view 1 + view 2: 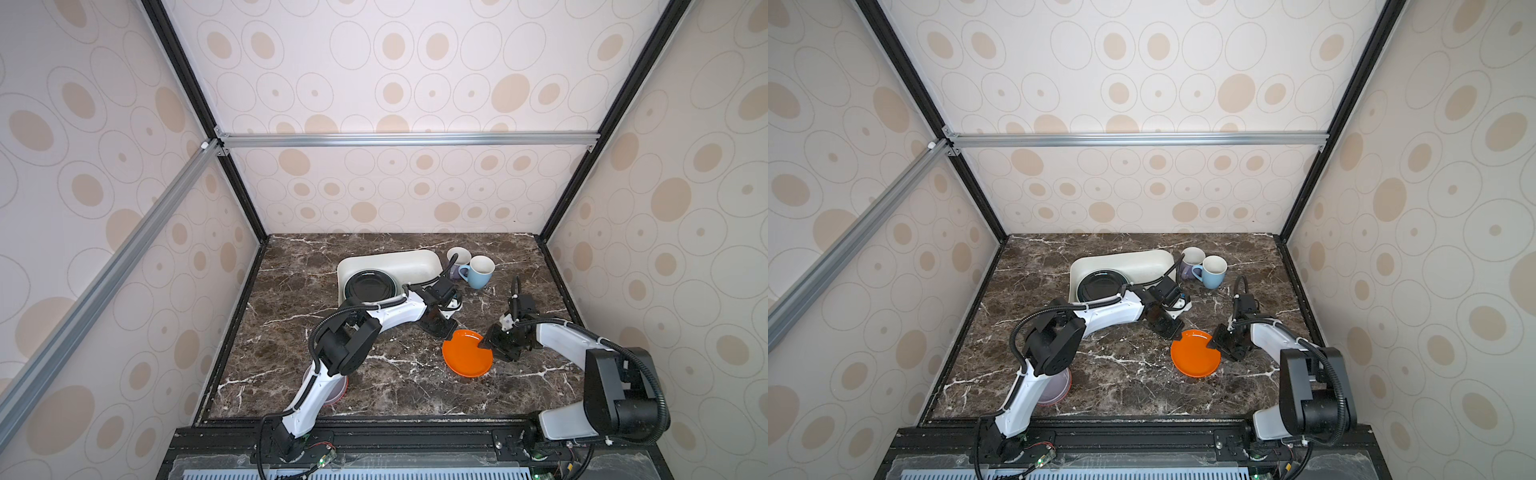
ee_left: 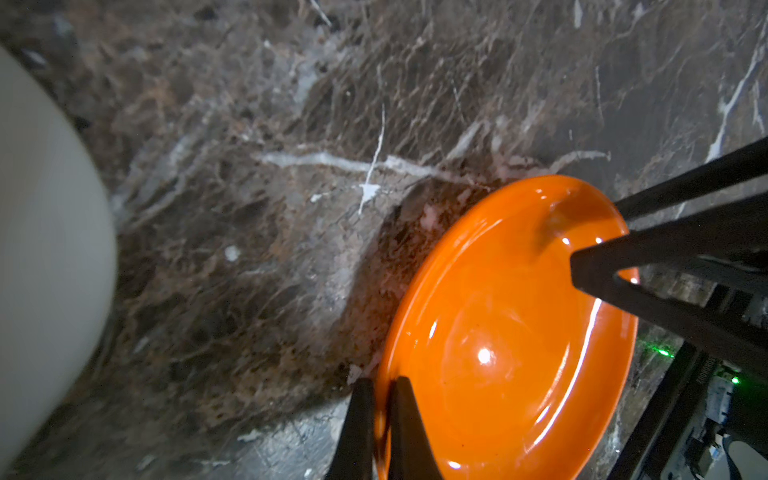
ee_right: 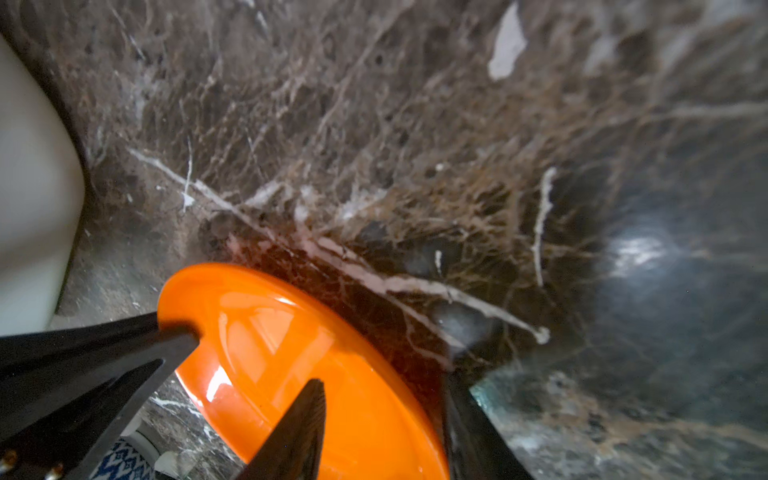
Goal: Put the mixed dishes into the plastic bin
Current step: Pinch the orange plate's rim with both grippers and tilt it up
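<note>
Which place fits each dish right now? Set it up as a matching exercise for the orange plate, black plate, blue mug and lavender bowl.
Dishes: 1 orange plate; 2 black plate; 3 blue mug; 4 lavender bowl.
Places: A inside the plastic bin; B front left, partly under the left arm; C between left gripper and right gripper; D beside the lavender mug, right of the bin.
Pairs: 1-C; 2-A; 3-D; 4-B.

Plain orange plate (image 1: 463,356), white-veined brown tabletop (image 1: 395,386)
</note>
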Available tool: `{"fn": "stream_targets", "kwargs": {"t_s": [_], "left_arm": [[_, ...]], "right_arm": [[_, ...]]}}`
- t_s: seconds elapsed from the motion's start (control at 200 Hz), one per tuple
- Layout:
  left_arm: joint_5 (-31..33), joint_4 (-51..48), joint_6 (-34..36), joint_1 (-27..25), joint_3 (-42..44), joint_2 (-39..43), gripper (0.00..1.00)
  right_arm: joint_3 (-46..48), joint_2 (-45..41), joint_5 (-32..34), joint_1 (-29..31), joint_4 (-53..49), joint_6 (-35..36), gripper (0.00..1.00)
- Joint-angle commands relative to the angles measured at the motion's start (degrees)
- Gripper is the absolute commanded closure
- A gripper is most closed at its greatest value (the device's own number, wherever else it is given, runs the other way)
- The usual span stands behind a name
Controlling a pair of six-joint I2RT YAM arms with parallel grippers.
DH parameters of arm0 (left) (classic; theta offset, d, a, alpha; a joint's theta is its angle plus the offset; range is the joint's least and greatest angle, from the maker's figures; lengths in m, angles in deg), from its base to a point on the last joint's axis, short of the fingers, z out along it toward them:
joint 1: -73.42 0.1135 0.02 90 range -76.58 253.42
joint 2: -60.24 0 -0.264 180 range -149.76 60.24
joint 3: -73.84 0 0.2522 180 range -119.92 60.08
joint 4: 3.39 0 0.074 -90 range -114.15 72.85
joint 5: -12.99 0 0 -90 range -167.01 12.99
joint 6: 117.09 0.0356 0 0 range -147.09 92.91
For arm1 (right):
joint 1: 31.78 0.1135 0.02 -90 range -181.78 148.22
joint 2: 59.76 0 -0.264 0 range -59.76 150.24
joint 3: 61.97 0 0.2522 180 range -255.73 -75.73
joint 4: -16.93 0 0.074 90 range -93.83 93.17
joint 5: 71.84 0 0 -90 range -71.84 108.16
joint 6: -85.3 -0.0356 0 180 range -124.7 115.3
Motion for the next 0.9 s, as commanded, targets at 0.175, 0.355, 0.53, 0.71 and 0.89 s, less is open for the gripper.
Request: {"fn": "stream_targets", "kwargs": {"t_s": [0.175,0.355,0.53,0.71,0.89], "left_arm": [[-0.7,-0.6,1.6,0.4,0.2,-3.7,1.00],[-5.1,1.4,0.6,2.4,1.3,-3.0,1.00],[-6.8,-0.1,1.1,2.9,-1.1,-2.6,1.00],[-7.2,-2.9,2.0,2.9,-4.8,-2.4,1.00],[-7.3,-4.5,2.7,2.9,-5.8,-1.2,1.00]], "right_arm": [[0.9,3.5,-6.1,0.5,1.8,0.6,0.56],[0.6,3.2,-7.3,0.5,0.4,2.1,0.76],[-1.0,0.4,-8.2,0.5,-2.9,3.9,0.92],[-4.0,-2.4,-9.1,0.6,-7.3,6.3,0.88],[-6.3,-2.2,-8.7,0.5,-9.6,7.5,0.87]]}}
